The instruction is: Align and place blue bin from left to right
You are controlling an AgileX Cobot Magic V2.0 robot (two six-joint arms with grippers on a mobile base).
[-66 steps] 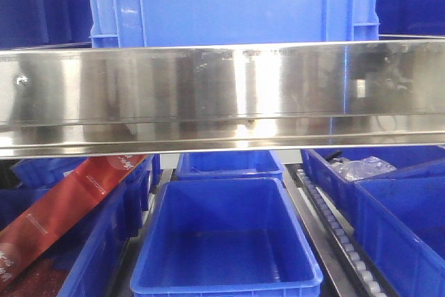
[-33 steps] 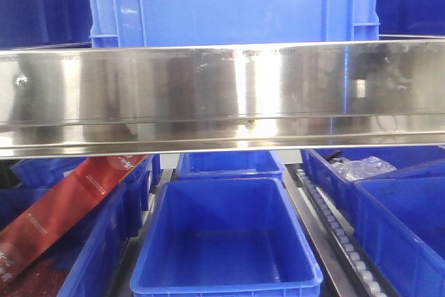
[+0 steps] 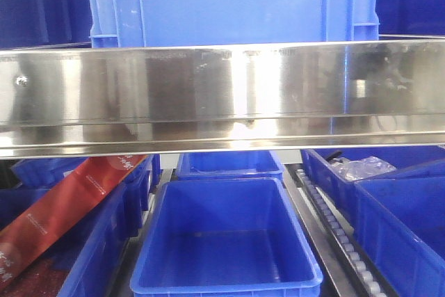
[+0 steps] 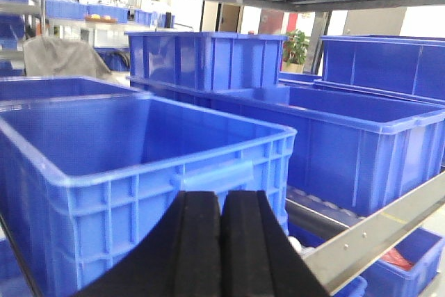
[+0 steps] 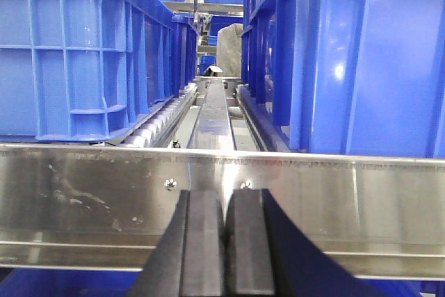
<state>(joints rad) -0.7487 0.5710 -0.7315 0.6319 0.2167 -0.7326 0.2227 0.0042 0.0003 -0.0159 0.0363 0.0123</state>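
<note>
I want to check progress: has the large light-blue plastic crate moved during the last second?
No. The large light-blue plastic crate sits at the same spot above the steel shelf rail in the front view.

The carrier here is a stainless steel rack shelf with a shiny front rail [image 3: 222, 95] running across the front view, and the big light-blue crate [image 3: 233, 1] sits right on that upper level, just behind the rail. In the right wrist view you can see roller tracks [image 5: 156, 126] under the crates up there, with a flat metal divider strip [image 5: 212, 119] between two lanes. Below the rail, the lower level holds smaller deep-blue bins [image 3: 226, 241] (the middle one looks bare inside) plus another roller strip [image 3: 334, 231] beside it.
</note>
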